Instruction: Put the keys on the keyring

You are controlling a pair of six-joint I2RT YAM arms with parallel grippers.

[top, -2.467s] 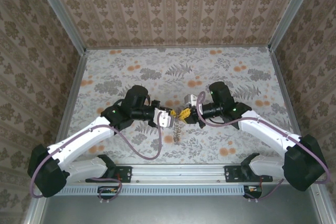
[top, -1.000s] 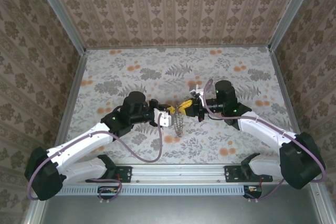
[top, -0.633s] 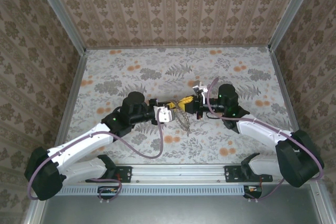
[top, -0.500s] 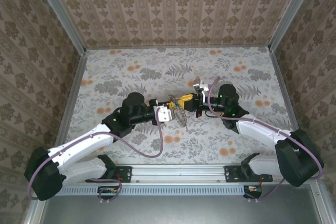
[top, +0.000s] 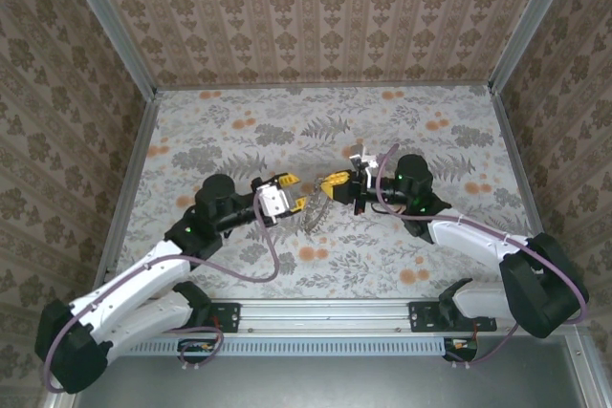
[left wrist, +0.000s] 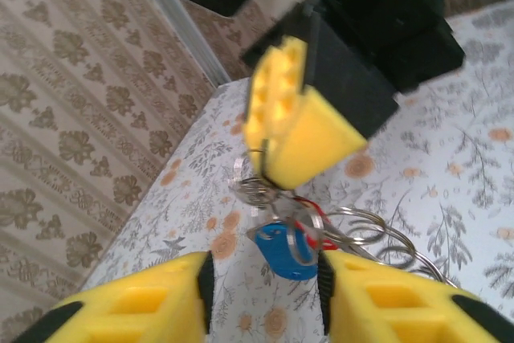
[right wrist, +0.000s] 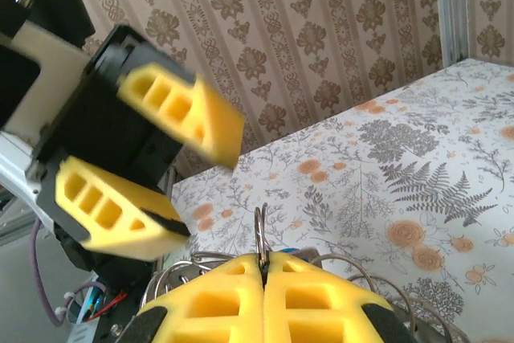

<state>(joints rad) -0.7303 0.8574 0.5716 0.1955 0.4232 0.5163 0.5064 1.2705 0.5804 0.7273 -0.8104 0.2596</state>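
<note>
My right gripper (top: 335,182) is shut on the thin metal keyring (right wrist: 261,236), whose edge sticks up between its yellow pads (right wrist: 217,303). Below it hangs a bunch of wire loops (left wrist: 377,230) with the keys: a blue-headed one (left wrist: 283,251) and a red one (left wrist: 317,230) behind it. From above, the bunch (top: 314,211) dangles over the table between the two arms. My left gripper (top: 292,193) stands open just left of the bunch, with nothing between its fingers (left wrist: 136,307). It also shows open in the right wrist view (right wrist: 207,190).
The table (top: 239,131) has a floral cloth and is walled by patterned panels (top: 316,16) on three sides. A metal rail (top: 325,317) runs along the near edge by the arm bases.
My left gripper has opened and drawn back to the left, away from the bunch. The right gripper stays shut on the keyring, with the bunch hanging from it.
</note>
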